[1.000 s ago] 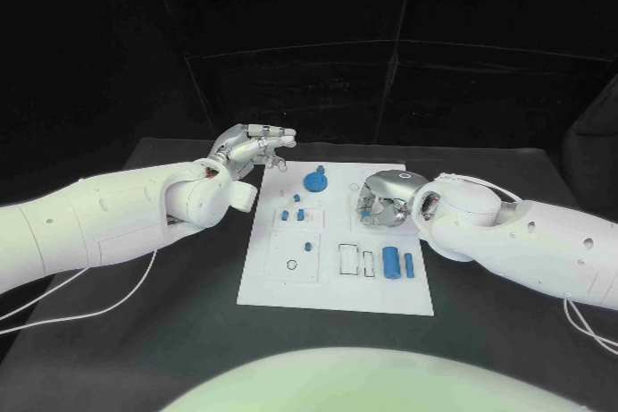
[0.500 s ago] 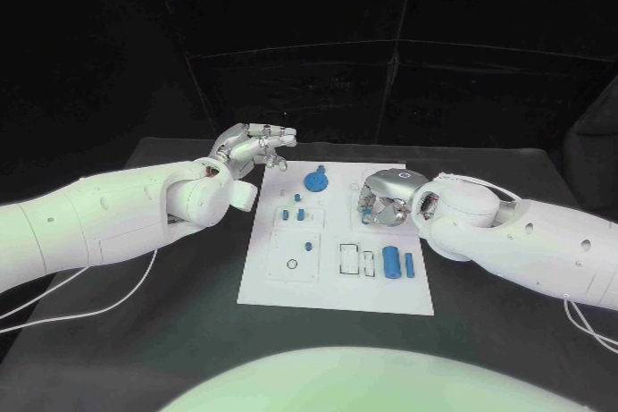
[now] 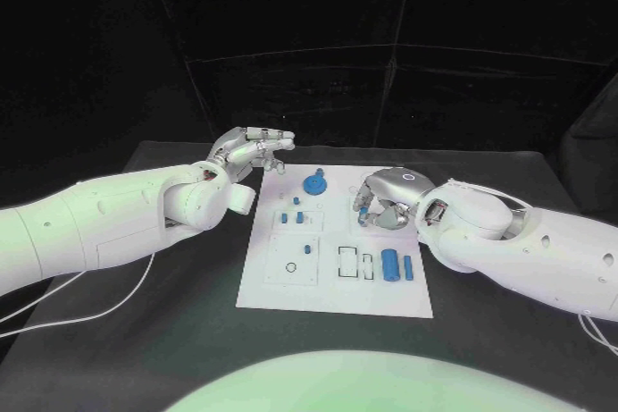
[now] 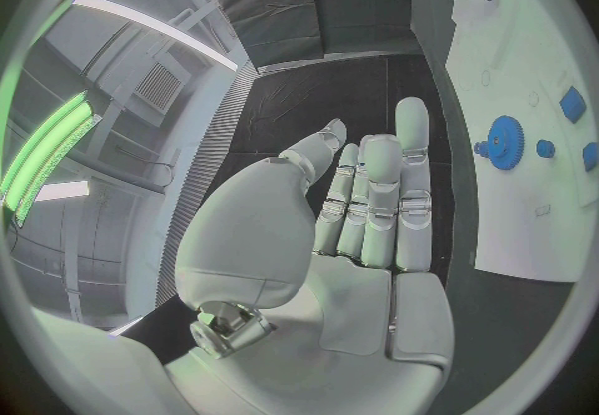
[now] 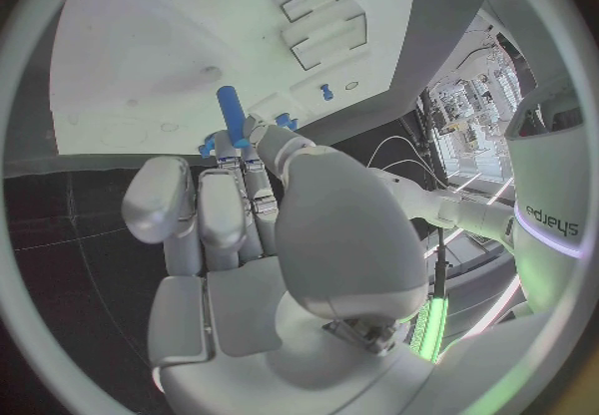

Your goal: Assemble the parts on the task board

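Head view: the task board (image 3: 338, 300) lies in the middle of the table (image 3: 154, 340), and everything below is placed from this white board.
Right hand: the right hand (image 3: 382, 205) hangs over the board's right side, near its far end, with its fingers clamped on a blue peg (image 5: 230, 108).
Peg: in the right wrist view it sticks out past the fingertips and points at the board. I cannot tell if its tip touches the board.
Left hand: the left hand (image 3: 251, 147) is just off the board's far left corner, fingers nearly straight and a little apart, holding nothing (image 4: 374, 201).
Other parts: a blue gear (image 3: 317, 179) sits on the board near its far end, and two blue bars (image 3: 396, 262) lie near its right edge, closer to the robot.
How to do it well: I think the peg goes into a hole. Keep it straight up, line it over the hole, push down slowly, and let go only when it stands alone.
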